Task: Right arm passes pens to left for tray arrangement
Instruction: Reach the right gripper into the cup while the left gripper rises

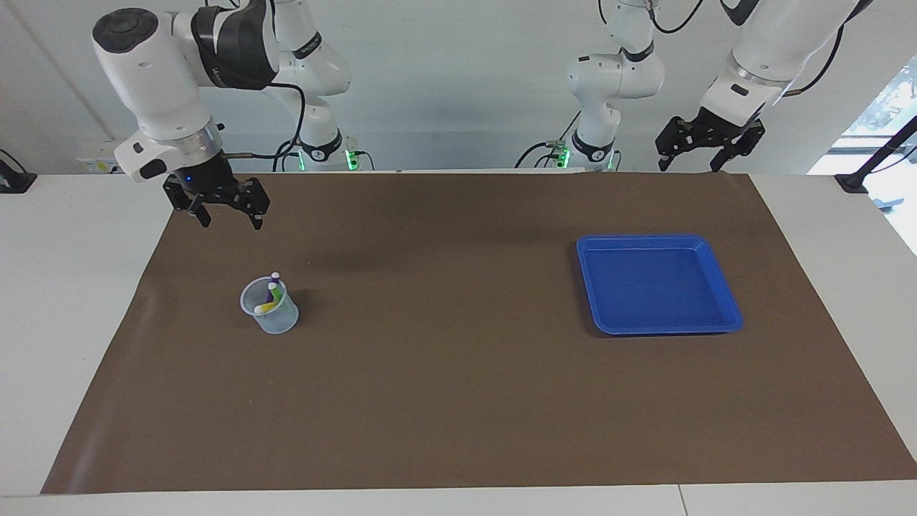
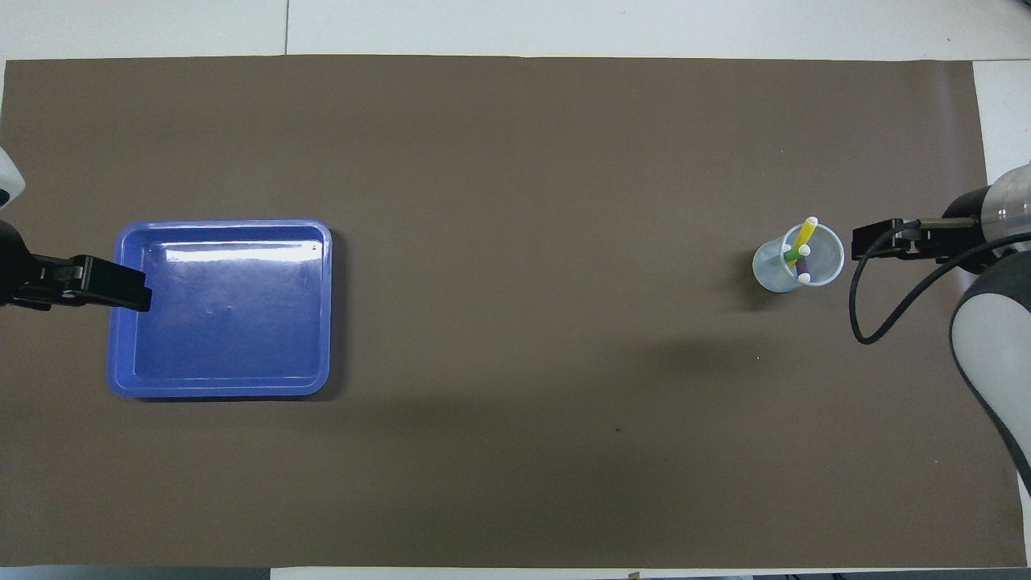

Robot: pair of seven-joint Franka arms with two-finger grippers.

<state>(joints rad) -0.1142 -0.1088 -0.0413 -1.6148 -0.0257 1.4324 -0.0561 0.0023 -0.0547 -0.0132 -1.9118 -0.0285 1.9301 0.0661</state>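
Note:
Three pens, yellow (image 1: 264, 307), green (image 1: 272, 293) and purple (image 1: 274, 282), stand in a small clear cup (image 1: 276, 320) on the brown mat toward the right arm's end. In the overhead view the cup (image 2: 769, 270) holds the yellow (image 2: 803, 234), green (image 2: 793, 256) and purple (image 2: 802, 267) pens. My right gripper (image 1: 231, 220) (image 2: 866, 242) hangs open and empty above the mat beside the cup, apart from it. The blue tray (image 1: 648, 241) (image 2: 221, 225) lies empty toward the left arm's end. My left gripper (image 1: 689, 166) (image 2: 133, 292) is open and empty, raised high over the tray's outer edge.
The brown mat (image 1: 444, 373) covers most of the white table (image 1: 64, 287). My two white arm bases stand at the robots' edge (image 1: 602, 136). A black cable (image 2: 866, 322) loops from the right wrist.

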